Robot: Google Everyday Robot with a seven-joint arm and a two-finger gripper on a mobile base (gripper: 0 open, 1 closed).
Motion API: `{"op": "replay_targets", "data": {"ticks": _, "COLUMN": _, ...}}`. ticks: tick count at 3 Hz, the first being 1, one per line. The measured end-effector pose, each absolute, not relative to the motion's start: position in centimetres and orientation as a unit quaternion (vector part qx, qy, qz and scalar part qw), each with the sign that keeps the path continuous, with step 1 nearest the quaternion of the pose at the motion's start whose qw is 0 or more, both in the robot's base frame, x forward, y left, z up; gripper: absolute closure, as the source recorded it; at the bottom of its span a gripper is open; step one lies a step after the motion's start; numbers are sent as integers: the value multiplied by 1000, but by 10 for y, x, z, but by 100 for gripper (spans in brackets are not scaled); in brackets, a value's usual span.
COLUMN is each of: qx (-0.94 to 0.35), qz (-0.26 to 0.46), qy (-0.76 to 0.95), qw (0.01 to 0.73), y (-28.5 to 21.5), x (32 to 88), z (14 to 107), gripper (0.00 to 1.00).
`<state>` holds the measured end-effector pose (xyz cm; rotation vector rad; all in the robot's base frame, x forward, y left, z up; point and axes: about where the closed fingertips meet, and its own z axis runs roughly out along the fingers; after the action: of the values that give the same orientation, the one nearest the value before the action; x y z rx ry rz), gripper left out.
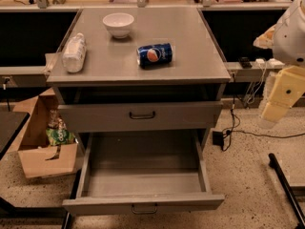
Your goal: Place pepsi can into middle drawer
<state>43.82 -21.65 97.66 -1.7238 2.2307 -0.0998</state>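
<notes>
We see the pepsi can (155, 55) lying on its side on the grey worktop (195, 37), right of centre. A white bowl (118, 24) sits behind it and a clear bottle (74, 52) lies at the left edge. Below, the middle drawer (181, 203) stands pulled out. The gripper (279, 99) hangs far right, well apart from the can; its jaws are wide open.

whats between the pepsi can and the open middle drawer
Camera view: the cabinet top's front edge and the upper drawer with a black handle lie between the pepsi can and middle drawer; gripper in view, far right.
</notes>
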Motion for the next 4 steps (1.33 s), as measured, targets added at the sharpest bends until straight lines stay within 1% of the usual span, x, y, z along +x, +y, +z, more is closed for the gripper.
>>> {"op": "replay_targets", "data": {"ticks": 1, "qx": -603, "qz": -35, "qy": 781, "qw": 160, "y": -217, "x": 438, "z": 977, "gripper": 0}}
{"op": "replay_targets", "data": {"ticks": 2, "qx": -615, "qz": -27, "qy": 769, "qw": 172, "y": -210, "x": 463, "z": 969, "gripper": 0}}
{"op": "replay_targets", "data": {"ticks": 3, "qx": -638, "qz": -9, "qy": 747, "qw": 188, "y": -189, "x": 506, "z": 953, "gripper": 0}}
{"op": "replay_targets", "data": {"ticks": 4, "qx": -638, "qz": -9, "qy": 747, "qw": 188, "y": -189, "x": 506, "z": 953, "gripper": 0}}
